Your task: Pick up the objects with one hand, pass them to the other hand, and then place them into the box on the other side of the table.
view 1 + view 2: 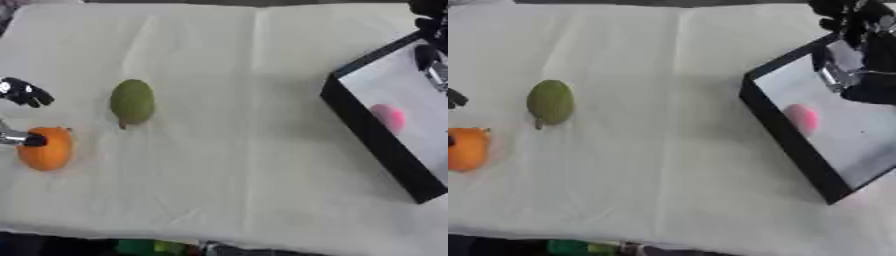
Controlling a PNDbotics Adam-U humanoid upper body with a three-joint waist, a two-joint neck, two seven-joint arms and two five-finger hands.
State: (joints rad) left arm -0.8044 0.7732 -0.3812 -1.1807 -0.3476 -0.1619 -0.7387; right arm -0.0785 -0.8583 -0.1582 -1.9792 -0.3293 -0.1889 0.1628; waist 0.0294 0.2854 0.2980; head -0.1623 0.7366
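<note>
At the far left, the left hand [24, 93] reaches in from the edge with its fingers [35, 140] at the orange fruit [45, 148]. One dark fingertip lies over the fruit's top, toward its far-left side and the other fingers hang above and behind it, apart from the skin. They look partly spread around it and not yet closed, so I judge the grasp as only begun. The fruit rests on the worktop [245, 165], whose pale cloth covering is creased.

The main risk sits here: the fruit is round, and with a fingertip over one side only it could roll away from the fingers, or slip out sideways as they close, ending nearer the worktop's left edge.

Just right of those fingers, well clear of them, lies the green fruit [132, 102], with its stem end pointing toward the near side. If the orange one is nudged rightward it could knock this one.

Far to the right stands the box [785, 132], black-walled with a pale floor, and a pink object [802, 119] already lies inside. The right hand [859, 60] hovers over the box's far end; whether its fingers are spread or curled I cannot tell. Being that far from the left fingers, the handover needs a long carry, during which a poorly seated fruit could drop.
</note>
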